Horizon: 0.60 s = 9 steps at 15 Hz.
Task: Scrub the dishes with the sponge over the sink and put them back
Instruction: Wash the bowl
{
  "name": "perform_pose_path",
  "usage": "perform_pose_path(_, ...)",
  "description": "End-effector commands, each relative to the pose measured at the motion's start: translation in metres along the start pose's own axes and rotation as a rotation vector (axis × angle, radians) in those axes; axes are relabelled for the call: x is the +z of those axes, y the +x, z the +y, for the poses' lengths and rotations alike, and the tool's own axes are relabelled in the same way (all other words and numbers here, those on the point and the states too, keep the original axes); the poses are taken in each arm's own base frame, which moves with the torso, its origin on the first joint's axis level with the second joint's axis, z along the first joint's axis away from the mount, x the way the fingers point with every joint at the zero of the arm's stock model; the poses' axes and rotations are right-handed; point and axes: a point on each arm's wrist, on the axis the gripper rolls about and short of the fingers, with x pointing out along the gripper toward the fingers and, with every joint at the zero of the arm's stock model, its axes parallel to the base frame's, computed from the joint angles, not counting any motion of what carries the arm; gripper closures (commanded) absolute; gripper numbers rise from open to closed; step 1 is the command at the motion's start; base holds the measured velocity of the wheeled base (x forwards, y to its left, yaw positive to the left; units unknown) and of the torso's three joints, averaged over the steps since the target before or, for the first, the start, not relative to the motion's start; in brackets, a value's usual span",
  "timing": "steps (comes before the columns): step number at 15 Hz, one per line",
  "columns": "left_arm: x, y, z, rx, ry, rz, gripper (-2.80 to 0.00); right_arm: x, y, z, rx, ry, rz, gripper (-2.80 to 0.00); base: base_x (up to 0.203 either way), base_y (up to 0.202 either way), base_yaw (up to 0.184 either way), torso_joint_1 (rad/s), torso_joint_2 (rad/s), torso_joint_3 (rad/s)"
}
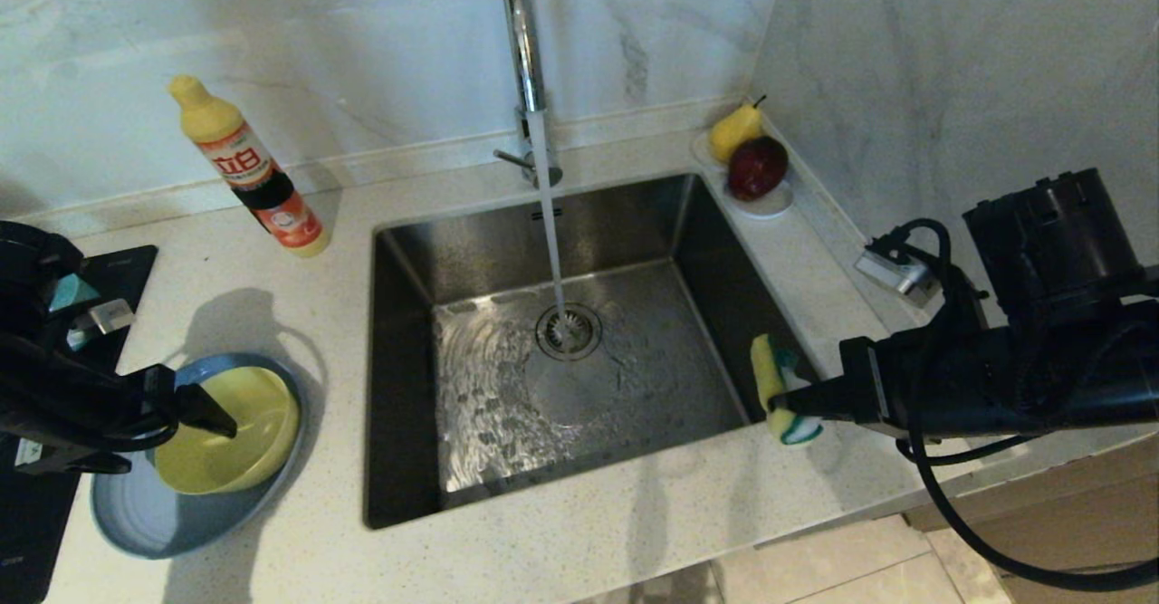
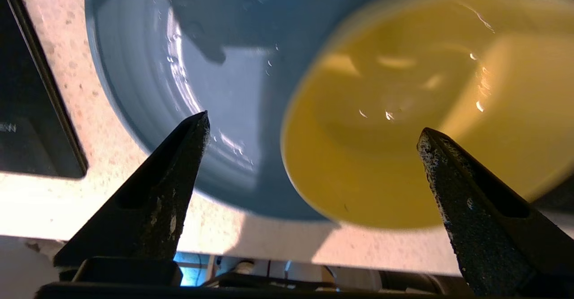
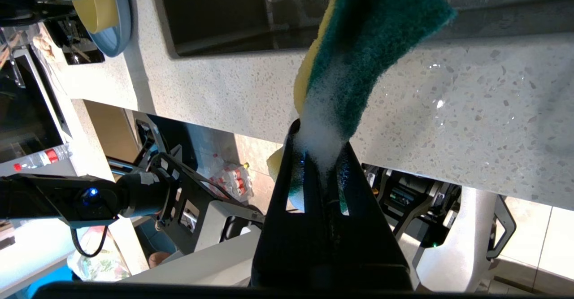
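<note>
Pincers, head view: left pincer (image 1: 204, 414) spread wide at the rim of the yellow bowl (image 1: 231, 432); right pincer (image 1: 801, 400) clamped shut on the sponge (image 1: 777, 388), at the sink's right edge.
Key relation, head view: yellow bowl lies just ahead of the left pincer's tips, toward the sink (image 1: 561, 350); left arm is much the nearer, right arm is across the basin.
Dishes, head view: yellow bowl sits inside the grey-blue plate (image 1: 136, 513), both on the surface (image 1: 634, 541) left of the sink. Teal bowl not seen.
Sink, head view: tap (image 1: 525, 52) running, stream falling on the drain; basin floor wet.
Left wrist view: left pincer (image 2: 314, 131) open, empty; one finger (image 2: 175, 164) over the plate (image 2: 148, 66), the other over the yellow bowl (image 2: 403, 119). Near rim of the bowl sits between the two tips. Contact with the rim: cannot tell.
Bowl surface, left wrist view: glossy, a few droplets; round, so no long axis to align with.
Right wrist view: right pincer (image 3: 320, 155) gripping the sponge (image 3: 358, 52) by one end, long axis running straight out from the tips; green scouring face toward the camera, yellow behind, white foam at the grip.
Sponge position, right wrist view: above the front strip of the surface (image 3: 448, 110), sink just beyond.
Judgement: next move likely closes the left pincer across the bowl wall; wet glaze may slip.
</note>
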Motion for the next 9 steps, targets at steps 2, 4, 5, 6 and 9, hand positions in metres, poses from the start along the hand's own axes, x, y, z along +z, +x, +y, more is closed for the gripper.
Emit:
perform_pose_path(2, 0.005, 0.021, 0.002, 0.005, -0.027, 0.039, -2.80, 0.001, -0.003, 0.002, 0.007, -0.002, -0.005, 0.00, 0.000, 0.000, 0.000, 0.000, 0.00, 0.000)
perform_pose_path(4, 0.007, 0.026, 0.002, 0.006, -0.028, 0.044, -2.80, 0.001, -0.002, 0.000, 0.002, 0.003, -0.004, 0.00, 0.000, 0.000, 0.000, 0.000, 0.00, 0.000)
perform_pose_path(5, 0.007, 0.027, 0.001, 0.006, -0.027, 0.046, -2.80, 0.001, 0.000, -0.001, -0.001, 0.004, -0.002, 0.00, 0.000, 0.000, 0.000, 0.000, 0.00, 0.000)
perform_pose_path(6, 0.007, 0.028, 0.001, 0.006, -0.027, 0.052, -2.80, 0.001, 0.001, -0.002, -0.003, 0.006, -0.001, 0.00, 0.000, 0.000, 0.000, 0.000, 0.00, 0.000)
perform_pose_path(9, 0.011, 0.032, 0.002, 0.007, -0.043, 0.030, -2.80, 0.001, 0.001, -0.002, -0.004, 0.006, 0.000, 0.00, 0.000, 0.000, 0.000, 0.000, 0.00, 0.000)
